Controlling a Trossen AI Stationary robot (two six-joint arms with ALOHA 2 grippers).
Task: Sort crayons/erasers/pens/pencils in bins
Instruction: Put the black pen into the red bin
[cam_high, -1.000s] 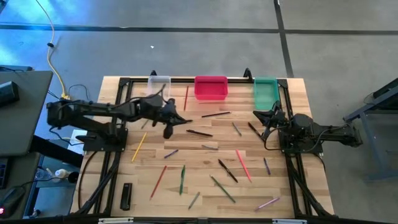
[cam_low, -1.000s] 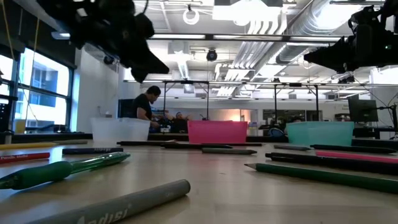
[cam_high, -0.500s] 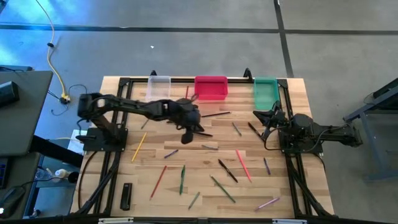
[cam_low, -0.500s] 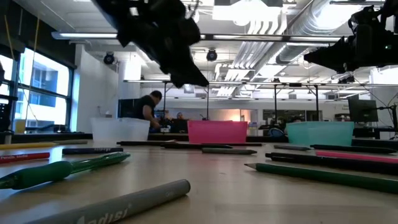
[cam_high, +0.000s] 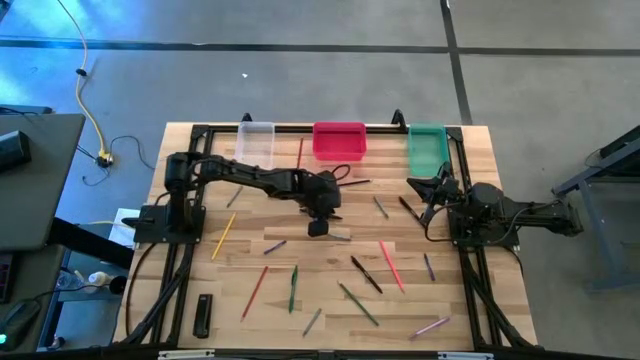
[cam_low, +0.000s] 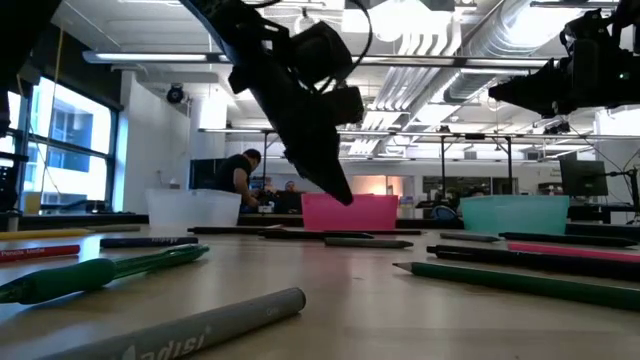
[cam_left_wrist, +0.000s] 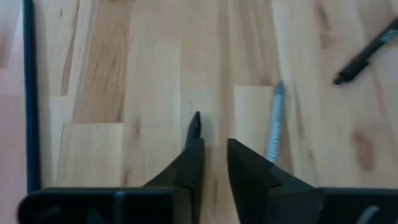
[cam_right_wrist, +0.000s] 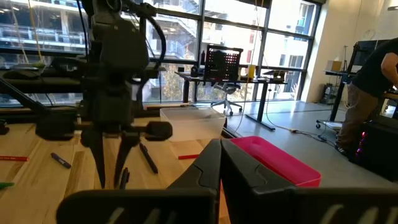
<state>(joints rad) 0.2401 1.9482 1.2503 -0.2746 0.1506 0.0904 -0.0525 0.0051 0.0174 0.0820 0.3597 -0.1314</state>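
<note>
Crayons/erasers/pens/pencils scattered mid-table, bins along the far edge. Left gripper hovering slightly parted beside a grey stick; best shifted sideways to straddle it before closing. Right gripper closed, waiting near the right edge.

A grey floor is spreading around the wooden desk, with dark seams crossing the upper part of the high view. A yellow cable is trailing at upper left. In the low view, ceiling ducts and strip lights are running overhead, windows are glowing at left, and a person is standing behind.
</note>
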